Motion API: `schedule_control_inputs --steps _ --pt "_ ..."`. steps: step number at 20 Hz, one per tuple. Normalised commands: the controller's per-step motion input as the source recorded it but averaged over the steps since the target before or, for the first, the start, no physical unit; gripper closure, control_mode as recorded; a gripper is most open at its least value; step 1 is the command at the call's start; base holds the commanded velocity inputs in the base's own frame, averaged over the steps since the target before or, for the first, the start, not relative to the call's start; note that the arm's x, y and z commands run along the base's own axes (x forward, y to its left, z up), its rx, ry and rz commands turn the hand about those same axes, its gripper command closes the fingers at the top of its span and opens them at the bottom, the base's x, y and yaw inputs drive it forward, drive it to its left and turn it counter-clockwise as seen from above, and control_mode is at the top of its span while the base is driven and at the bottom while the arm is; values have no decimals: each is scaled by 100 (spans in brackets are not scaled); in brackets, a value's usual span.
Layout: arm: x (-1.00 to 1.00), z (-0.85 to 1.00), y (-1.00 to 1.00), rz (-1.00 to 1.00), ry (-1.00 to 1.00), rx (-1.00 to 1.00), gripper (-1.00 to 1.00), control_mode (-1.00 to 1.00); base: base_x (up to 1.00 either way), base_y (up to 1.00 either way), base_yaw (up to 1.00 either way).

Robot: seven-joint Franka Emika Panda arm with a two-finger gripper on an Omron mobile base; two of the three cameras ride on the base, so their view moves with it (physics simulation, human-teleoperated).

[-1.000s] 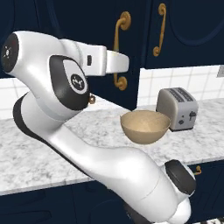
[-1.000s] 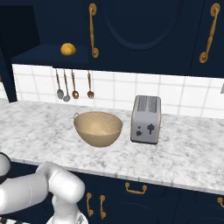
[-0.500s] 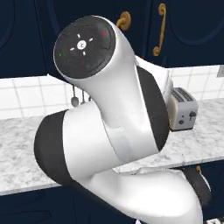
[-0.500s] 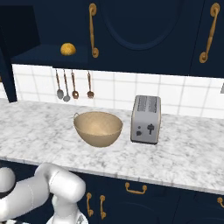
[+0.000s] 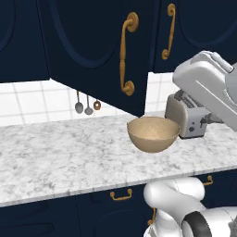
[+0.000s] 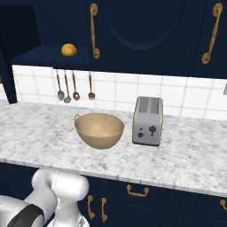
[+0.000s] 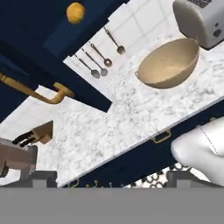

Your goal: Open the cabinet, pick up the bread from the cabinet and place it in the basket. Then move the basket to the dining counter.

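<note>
Marble surface is seen under the claw, which is spread wide and grips nothing. Bread is seen at 11 o'clock in the opened cabinet; the basket at 1 o'clock.

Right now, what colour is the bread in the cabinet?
Golden-orange; the bread shows best in the right base view.

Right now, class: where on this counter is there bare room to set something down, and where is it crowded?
Bare marble counter stretches left of the basket, below the hanging utensils, and along the front edge. More lies right of the toaster. It is tight between basket and toaster.
</note>
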Motion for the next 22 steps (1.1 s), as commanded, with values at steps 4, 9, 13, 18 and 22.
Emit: schedule_control_inputs --steps 4,9,13,18,22 --pt "75 -40 -91 20 22 80 -100 -100 0 0 0" --pt "100 -1 -71 7 34 72 -100 -100 0 0 0" --pt "89 0 -2 5 38 38 -100 -100 0 0 0" --pt "60 0 17 15 25 20 -100 -100 0 0 0" --pt "26 0 45 16 12 6 -100 -100 0 0 0"
